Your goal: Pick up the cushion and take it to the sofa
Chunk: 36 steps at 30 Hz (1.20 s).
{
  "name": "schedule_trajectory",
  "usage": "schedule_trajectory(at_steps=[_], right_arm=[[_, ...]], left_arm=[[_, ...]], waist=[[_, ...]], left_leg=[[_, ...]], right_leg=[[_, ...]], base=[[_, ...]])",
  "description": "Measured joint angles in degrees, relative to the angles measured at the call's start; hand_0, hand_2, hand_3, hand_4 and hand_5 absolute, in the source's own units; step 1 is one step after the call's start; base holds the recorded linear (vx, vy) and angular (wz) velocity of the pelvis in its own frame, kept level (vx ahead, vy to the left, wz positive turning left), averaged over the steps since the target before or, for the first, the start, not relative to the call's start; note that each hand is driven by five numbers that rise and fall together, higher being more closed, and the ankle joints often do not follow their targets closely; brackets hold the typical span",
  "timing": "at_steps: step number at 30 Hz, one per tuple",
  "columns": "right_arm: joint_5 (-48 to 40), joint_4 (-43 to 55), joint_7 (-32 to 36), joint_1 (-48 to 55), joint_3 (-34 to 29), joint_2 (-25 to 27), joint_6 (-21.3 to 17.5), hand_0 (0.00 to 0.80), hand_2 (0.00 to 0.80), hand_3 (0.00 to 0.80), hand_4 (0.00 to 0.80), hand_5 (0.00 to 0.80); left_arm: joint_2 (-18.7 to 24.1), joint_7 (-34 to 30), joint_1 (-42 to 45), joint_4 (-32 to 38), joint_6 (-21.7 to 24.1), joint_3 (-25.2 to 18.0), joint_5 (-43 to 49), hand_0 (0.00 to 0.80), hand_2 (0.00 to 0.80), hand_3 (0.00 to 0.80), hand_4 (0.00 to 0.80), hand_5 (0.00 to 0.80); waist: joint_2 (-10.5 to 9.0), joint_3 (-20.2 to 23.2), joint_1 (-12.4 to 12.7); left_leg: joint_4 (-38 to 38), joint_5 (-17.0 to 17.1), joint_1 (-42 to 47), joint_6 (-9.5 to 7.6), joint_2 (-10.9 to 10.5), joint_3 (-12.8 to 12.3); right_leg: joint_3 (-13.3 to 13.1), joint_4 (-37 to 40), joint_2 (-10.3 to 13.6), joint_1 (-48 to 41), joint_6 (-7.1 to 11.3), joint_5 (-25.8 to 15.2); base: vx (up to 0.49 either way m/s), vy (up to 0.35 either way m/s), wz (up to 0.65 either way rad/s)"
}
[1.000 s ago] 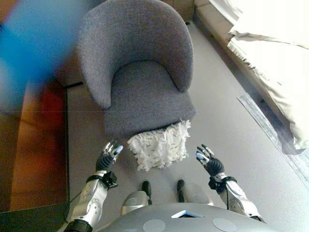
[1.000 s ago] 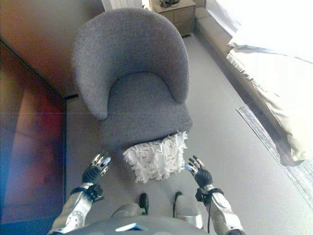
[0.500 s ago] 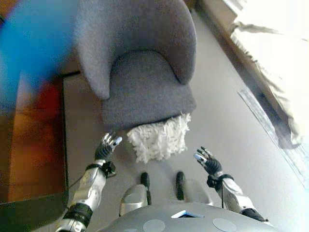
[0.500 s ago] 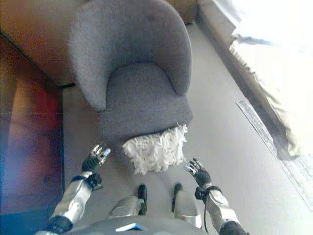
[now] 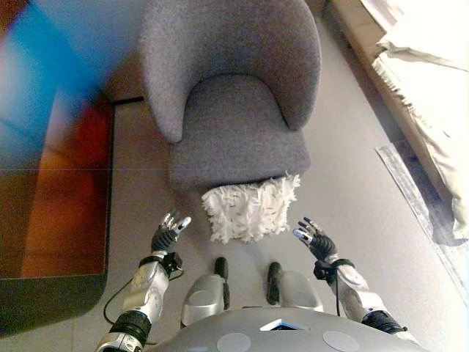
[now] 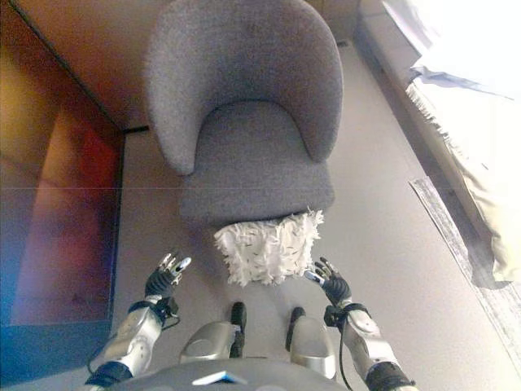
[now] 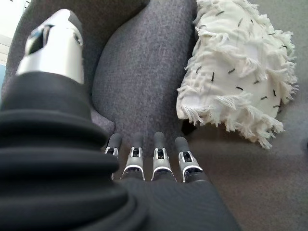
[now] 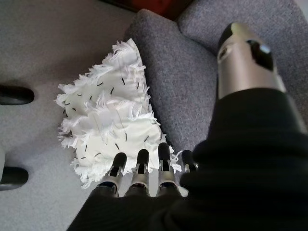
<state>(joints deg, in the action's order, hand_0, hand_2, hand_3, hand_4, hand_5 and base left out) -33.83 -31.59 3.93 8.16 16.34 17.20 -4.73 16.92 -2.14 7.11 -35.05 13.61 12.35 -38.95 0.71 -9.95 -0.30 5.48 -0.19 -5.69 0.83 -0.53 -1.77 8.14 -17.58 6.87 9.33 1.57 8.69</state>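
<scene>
Left eye view showed me the white fringed cushion (image 5: 250, 209) propped on the floor (image 5: 352, 191) against the front edge of the grey armchair (image 5: 233, 103), right ahead of me. My left hand (image 5: 167, 233) hung off to one side of it and my right hand (image 5: 314, 239) to the other, both with fingers straight and spread, holding nothing. From the right wrist view the fingertips (image 8: 140, 161) looked just beside the cushion's fringe, though I could not tell whether they touched it; the left hand was plainly apart from it (a strip of bare floor and chair front showed between).

I judged this as the reach, with the pickup not yet begun. Next I would need to bring both hands inward until the palms pressed the cushion's two sides, then lift it clear of the chair before turning toward the pale sofa (image 5: 432, 95) on my right. Being soft and shaggy, it would likely squash and might slip if squeezed too lightly.

Compared with a second earlier, the whole picture had shifted, so the camera had moved. The cushion had not moved against the chair, and both hands stayed open, flanking it.
</scene>
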Motion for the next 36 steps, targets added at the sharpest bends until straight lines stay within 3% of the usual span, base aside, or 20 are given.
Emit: schedule_trajectory(at_steps=[3,7,11,13,14,17,19,22,25,29,34,36], right_arm=[[0.0,0.1,-0.7,1.4,-0.1,-1.1,-0.1,0.000,0.000,0.000,0.000,0.000],[0.0,0.1,-0.9,2.8,-0.1,-1.4,-0.1,0.000,0.000,0.000,0.000,0.000],[-0.1,0.0,-0.6,3.8,-0.1,-2.7,-0.2,0.000,0.000,0.000,0.000,0.000],[-0.1,-0.5,-0.2,3.9,0.0,-3.4,-0.2,0.000,0.000,0.000,0.000,0.000],[-0.1,-0.8,0.2,3.9,0.0,-3.7,-0.2,0.000,0.000,0.000,0.000,0.000],[0.0,-1.1,0.6,3.8,-0.2,-3.1,-0.1,0.000,0.000,0.000,0.000,0.000],[-0.1,-1.4,0.6,3.7,-0.2,-2.7,-0.1,0.000,0.000,0.000,0.000,0.000],[0.0,-2.4,0.5,2.0,0.1,-2.8,-0.2,0.000,0.000,0.000,0.000,0.000],[0.1,-5.3,0.4,0.7,-0.1,-2.6,-0.7,0.000,0.000,0.000,0.000,0.000],[0.8,-8.7,0.1,-3.9,0.1,-2.2,-0.7,0.000,0.000,0.000,0.000,0.000],[-0.1,-22.3,-0.9,-21.5,0.9,2.5,-3.9,0.000,0.000,0.000,0.000,0.000],[-0.7,-22.4,-2.7,-28.3,1.1,3.2,-4.0,0.000,0.000,0.000,0.000,0.000]], left_arm=[[-0.1,-0.8,0.1,0.0,0.4,0.2,0.2,0.000,0.000,0.000,0.000,0.000],[0.6,-1.8,-0.4,-0.1,0.1,0.1,1.2,0.000,0.000,0.000,0.000,0.000],[2.0,-1.8,1.7,-0.6,0.1,-0.1,1.1,0.000,0.000,0.000,0.000,0.000],[2.0,-1.8,1.9,-1.9,0.1,-0.1,1.2,0.000,0.000,0.000,0.000,0.000],[2.0,-1.8,2.0,-2.4,0.0,-0.1,1.2,0.000,0.000,0.000,0.000,0.000],[1.4,-1.8,2.7,-2.3,-0.1,0.1,1.7,0.000,0.000,0.000,0.000,0.000],[1.0,-1.6,3.2,-2.5,-0.2,0.6,2.2,0.000,0.000,0.000,0.000,0.000],[0.4,-1.2,2.1,-4.2,-0.1,1.1,2.2,0.000,0.000,0.000,0.000,0.000],[-0.7,-1.1,-0.6,-7.3,0.2,2.0,2.9,0.000,0.000,0.000,0.000,0.000],[-0.8,-0.6,-4.8,-8.7,1.5,2.4,4.6,0.000,0.000,0.000,0.000,0.000],[0.2,0.2,-16.6,-13.0,6.3,8.4,4.4,0.000,0.000,0.000,0.000,0.000],[0.9,1.8,-21.0,-12.7,7.1,8.9,4.4,0.000,0.000,0.000,0.000,0.000]], waist=[[-0.65,0.4,-0.3],[0.33,0.4,-0.4],[-0.62,2.1,-0.4],[-2.00,2.8,-0.3],[-2.57,3.2,-0.3],[-2.31,3.5,-0.2],[-1.43,4.2,-0.1],[-1.56,4.4,-0.1],[-1.39,4.2,-0.3],[-1.17,0.7,-0.2],[1.60,-7.2,1.4],[1.41,-12.3,1.6]], left_leg=[[1.2,-0.7,-0.1,-1.17,-1.9,0.1],[1.1,-1.6,3.0,-2.19,-2.0,0.3],[0.1,-1.2,3.0,-2.50,-1.9,0.2],[0.1,-1.4,3.1,-1.62,-1.9,0.3],[0.1,-1.5,3.1,-1.01,-1.7,0.4],[0.2,-1.9,3.4,0.22,0.0,0.5],[-0.8,-1.9,4.0,1.48,2.4,0.5],[-1.0,-1.9,2.9,1.55,3.3,0.3],[-0.1,-1.4,1.0,2.67,3.5,0.4],[5.8,-2.2,-4.3,2.69,2.9,0.2],[15.6,-3.2,-21.1,1.77,2.2,-0.1],[19.4,-3.1,-26.1,1.75,2.4,-0.6]], right_leg=[[0.1,-3.4,2.0,0.9,1.10,0.8],[-0.9,-12.2,3.3,2.8,0.74,-0.8],[-4.9,0.6,5.3,1.9,2.28,-2.2],[-5.4,5.2,6.7,0.6,4.99,-5.0],[-5.2,6.0,6.6,0.2,6.01,-7.5],[-4.4,6.4,4.9,-0.7,5.11,-8.1],[-3.7,9.9,2.3,-2.5,3.80,-9.2],[-2.9,10.3,1.5,-1.0,3.15,-9.5],[-2.4,10.1,1.5,0.0,3.26,-9.9],[-1.2,4.1,3.0,4.4,3.26,-7.6],[-1.1,-4.9,4.6,20.4,2.84,-6.6],[-0.9,-8.9,5.6,25.6,2.24,-7.0]], base=[[-0.027,0.271,0.10],[0.083,0.084,0.03],[0.085,-0.079,-0.06],[0.103,-0.109,0.07],[0.120,-0.112,0.10],[0.095,-0.140,0.02],[0.035,-0.195,-0.09],[-0.026,-0.152,-0.06],[-0.043,-0.110,0.09],[-0.085,-0.029,0.28],[-0.335,0.090,0.10],[-0.143,0.012,0.03]])
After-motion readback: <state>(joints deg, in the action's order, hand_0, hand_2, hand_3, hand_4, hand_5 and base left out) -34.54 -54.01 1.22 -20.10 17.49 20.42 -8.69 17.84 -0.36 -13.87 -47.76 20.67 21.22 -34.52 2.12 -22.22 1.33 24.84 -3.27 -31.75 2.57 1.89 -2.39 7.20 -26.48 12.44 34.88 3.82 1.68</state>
